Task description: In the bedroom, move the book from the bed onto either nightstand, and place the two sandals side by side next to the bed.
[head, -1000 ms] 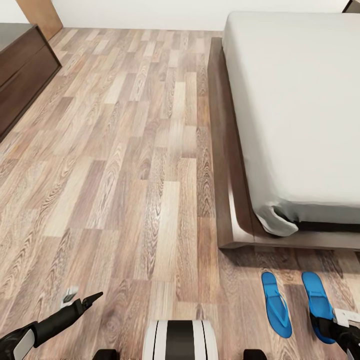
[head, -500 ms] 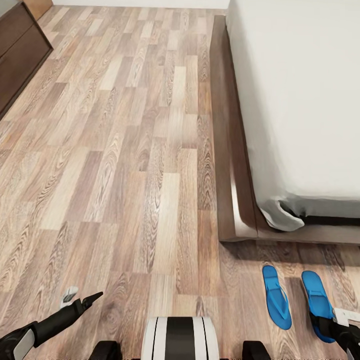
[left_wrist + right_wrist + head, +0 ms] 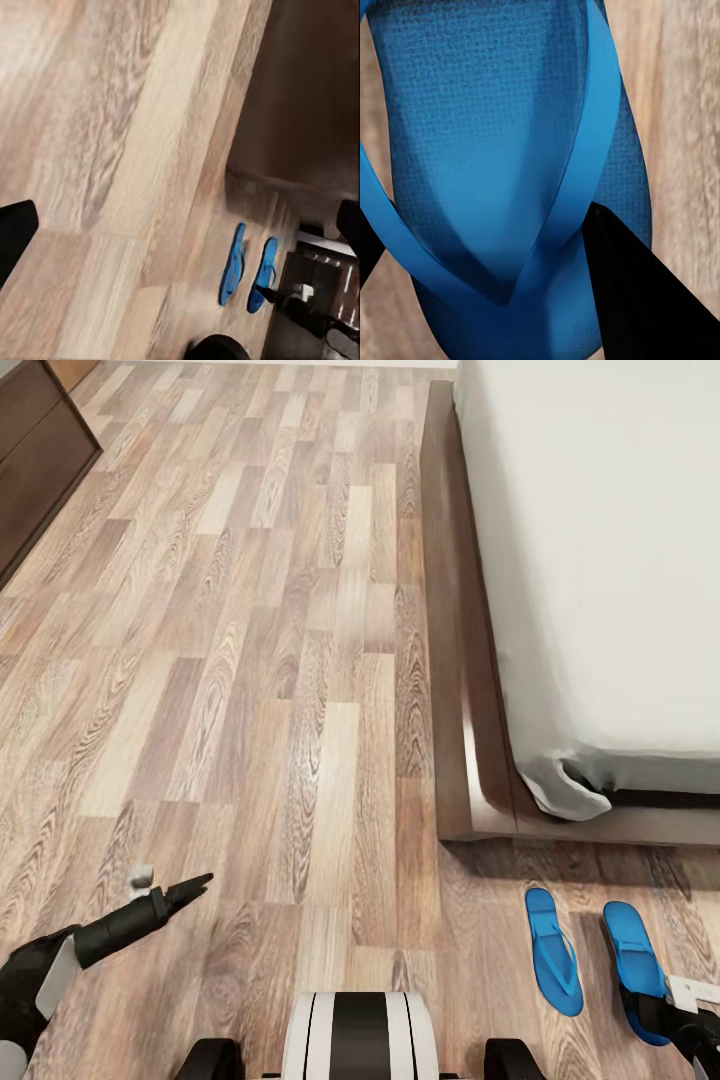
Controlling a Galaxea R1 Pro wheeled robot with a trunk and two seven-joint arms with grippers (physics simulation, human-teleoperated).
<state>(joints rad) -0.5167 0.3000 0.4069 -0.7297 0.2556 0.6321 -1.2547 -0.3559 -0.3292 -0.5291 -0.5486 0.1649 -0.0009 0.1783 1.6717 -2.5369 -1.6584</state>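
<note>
Arms: our left gripper (image 3: 170,888) reaches low over the plank floor (image 3: 250,660), fingers spread, holding nothing. Our right gripper (image 3: 655,1010) sits at one sandal's (image 3: 635,960) toe end, black fingers (image 3: 637,292) flanking the sole; we cannot tell its grip. Both bright blue sandals (image 3: 553,950) lie parallel, just in front of the bed (image 3: 600,560) corner.
</note>
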